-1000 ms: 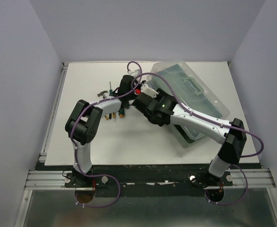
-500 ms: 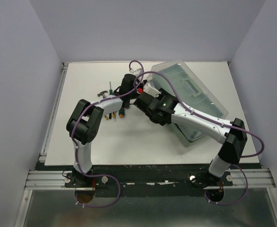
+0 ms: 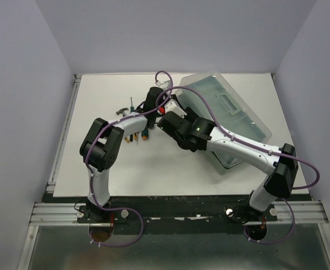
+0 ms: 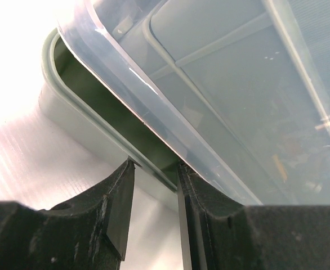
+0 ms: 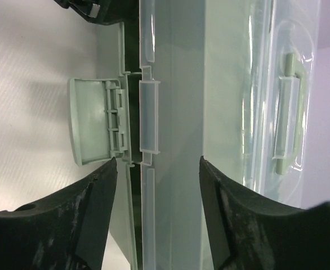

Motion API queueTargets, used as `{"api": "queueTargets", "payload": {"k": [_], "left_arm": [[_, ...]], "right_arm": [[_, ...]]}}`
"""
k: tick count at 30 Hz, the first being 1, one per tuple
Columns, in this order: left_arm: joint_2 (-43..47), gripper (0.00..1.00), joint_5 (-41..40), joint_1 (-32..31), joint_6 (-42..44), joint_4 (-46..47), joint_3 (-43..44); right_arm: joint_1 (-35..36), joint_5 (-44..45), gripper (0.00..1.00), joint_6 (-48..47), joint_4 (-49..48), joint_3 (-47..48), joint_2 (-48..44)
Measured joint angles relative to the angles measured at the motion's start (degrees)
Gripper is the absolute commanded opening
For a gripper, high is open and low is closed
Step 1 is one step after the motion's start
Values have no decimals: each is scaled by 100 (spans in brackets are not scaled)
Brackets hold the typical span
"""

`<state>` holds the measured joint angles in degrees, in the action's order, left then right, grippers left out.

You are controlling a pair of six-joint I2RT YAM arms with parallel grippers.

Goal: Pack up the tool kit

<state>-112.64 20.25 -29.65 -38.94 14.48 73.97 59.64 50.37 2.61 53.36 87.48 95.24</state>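
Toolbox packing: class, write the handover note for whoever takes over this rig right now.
Left gripper: jaws narrowly apart at the toolbox base rim, grip unclear.
Right gripper: open, straddling the front edge by the latch.
Lid ajar.
Hammer and screwdrivers lie on the table beside the box.
Done: latch released.
To do: load tools, close lid, latch.

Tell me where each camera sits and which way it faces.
Top: fixed above and behind, looking down at the table; left arm and right arm meet at the toolbox.
Left wrist: on the left arm, looking past the left fingers at a corner of the toolbox, lid ajar.
Right wrist: on the right arm, looking past the right fingers along the toolbox's front edge, latch swung open.
Shared: both wrist views show the gap under the lid.
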Motion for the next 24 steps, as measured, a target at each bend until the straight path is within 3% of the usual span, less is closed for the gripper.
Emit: {"api": "queueTargets", "payload": {"k": [4, 10, 13, 18, 24], "left_arm": [[-11, 42, -11, -7, 2, -50, 42], [-22, 41, -22, -11, 0, -48, 57], [-31, 41, -22, -11, 0, -42, 59], [-31, 41, -22, -11, -2, -39, 59], [-33, 41, -20, -11, -2, -39, 59]], "right_arm": [[0, 389, 92, -205, -490, -492, 186], [70, 1005, 94, -931, -1797, -1550, 188], [74, 1259, 89, -1475, -2618, -1875, 184], [63, 1598, 69, -2787, -4334, -2516, 140], [61, 1718, 66, -4653, -6422, -3213, 129]]}}
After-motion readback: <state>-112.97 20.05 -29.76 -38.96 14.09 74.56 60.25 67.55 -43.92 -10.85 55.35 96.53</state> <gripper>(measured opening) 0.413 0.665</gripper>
